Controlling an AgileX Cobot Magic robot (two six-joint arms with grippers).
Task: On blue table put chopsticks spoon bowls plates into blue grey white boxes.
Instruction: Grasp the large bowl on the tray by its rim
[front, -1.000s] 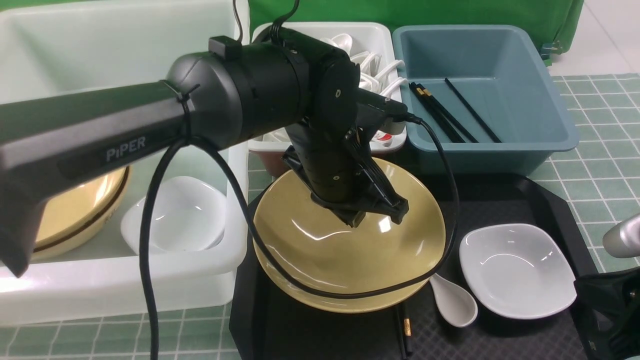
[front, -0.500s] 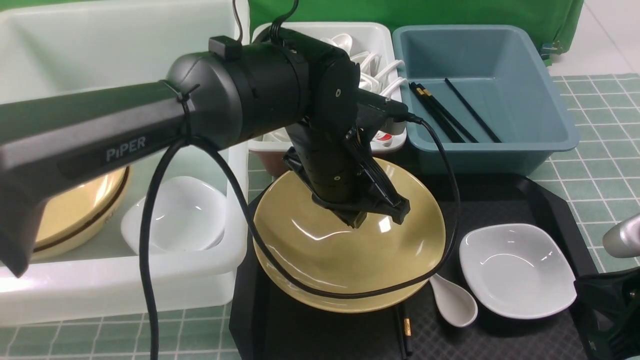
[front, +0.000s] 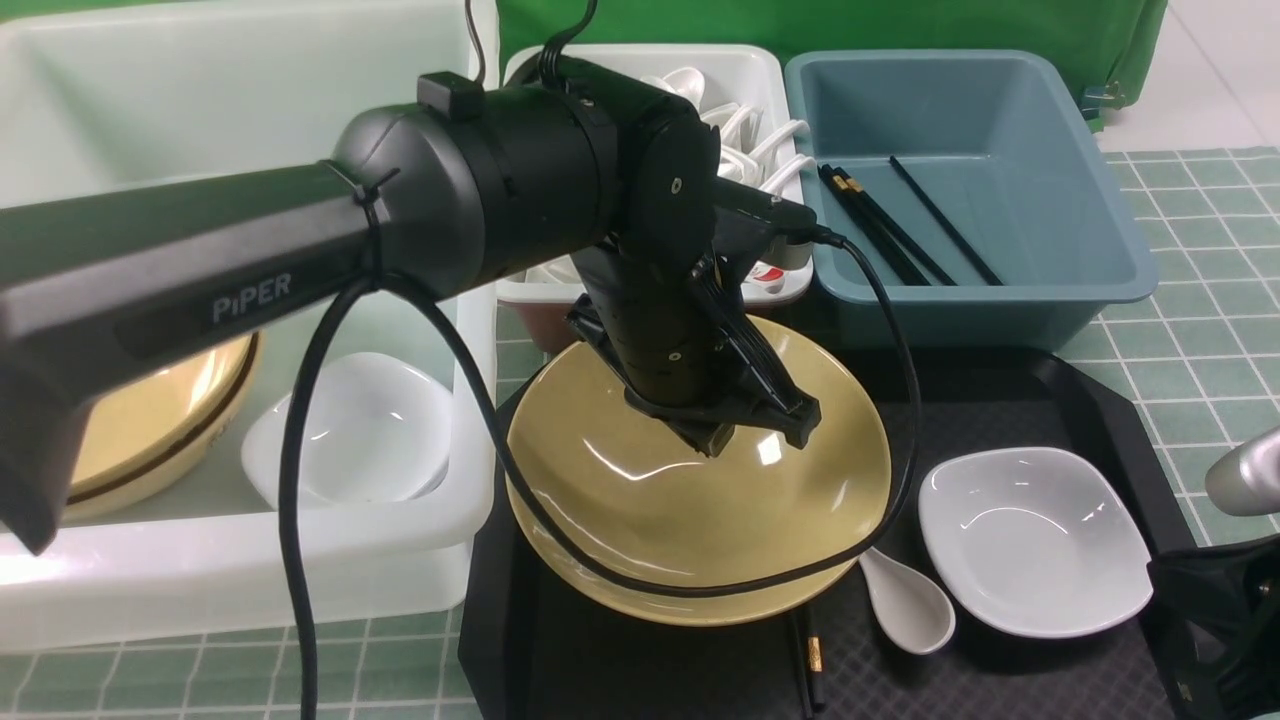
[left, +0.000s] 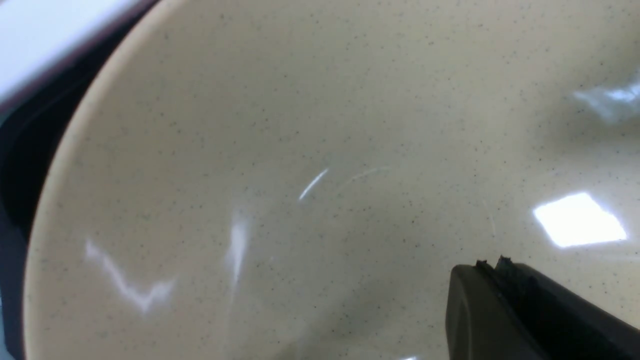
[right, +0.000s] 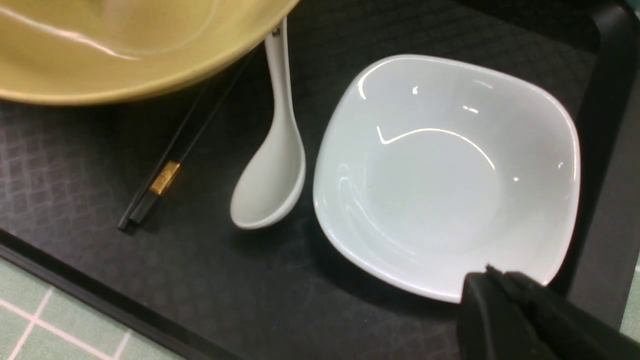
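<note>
A tan bowl (front: 700, 520) sits on the black tray, and my left gripper (front: 755, 432) hangs shut and empty just above its inside. In the left wrist view the bowl's (left: 280, 150) speckled inside fills the picture beyond the shut left gripper (left: 492, 262). To its right lie a white plate (front: 1035, 540), a white spoon (front: 905, 600) and black chopsticks (front: 812, 665) partly under the bowl. My right gripper (right: 492, 272) is shut with nothing in it, over the near rim of the plate (right: 445, 175), beside the spoon (right: 272, 170) and chopsticks (right: 165, 175).
The blue-grey box (front: 1110, 220) holds several chopsticks. The white box (front: 760, 70) holds spoons. A large translucent tub (front: 200, 560) holds a tan bowl (front: 150, 430) and a white plate (front: 350, 430). The black tray (front: 1000, 400) lies on the blue table (front: 1200, 350).
</note>
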